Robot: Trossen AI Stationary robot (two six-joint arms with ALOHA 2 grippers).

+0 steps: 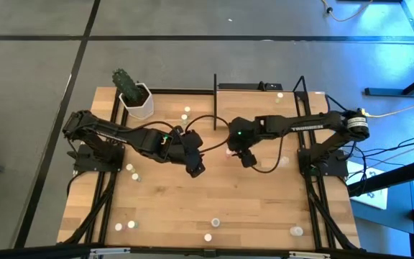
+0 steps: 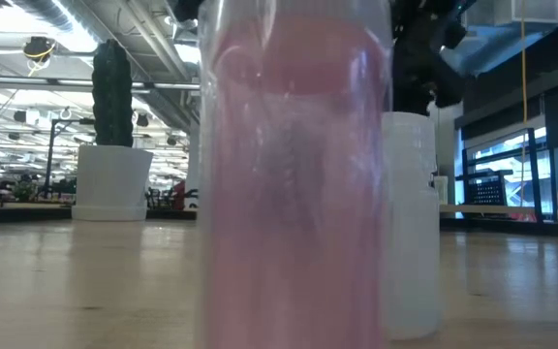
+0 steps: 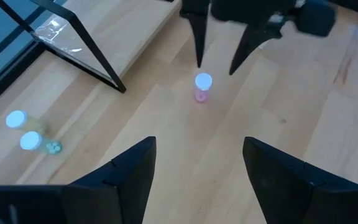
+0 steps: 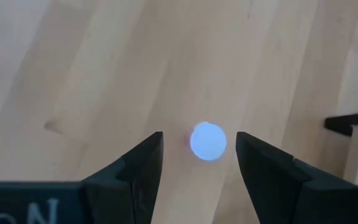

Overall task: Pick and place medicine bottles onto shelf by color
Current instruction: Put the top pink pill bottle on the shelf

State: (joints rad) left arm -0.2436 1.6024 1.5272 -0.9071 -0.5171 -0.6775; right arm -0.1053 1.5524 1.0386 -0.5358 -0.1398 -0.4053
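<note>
The right gripper (image 4: 199, 163) was held above a pink bottle (image 4: 207, 141) near mid-table, fingers apart. A straight descent, bottle kept centred, was advisable. The left gripper (image 3: 199, 163) waited open nearby.

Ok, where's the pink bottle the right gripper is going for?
High view: the pink bottle stands upright mid-table, right of centre, directly beneath the open right gripper, with the left gripper nearby.

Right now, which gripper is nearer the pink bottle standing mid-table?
Right. The right gripper hangs directly over the pink bottle, open fingers on either side of its white cap. The left gripper sits off to one side, open and facing the bottle across bare tabletop.
</note>
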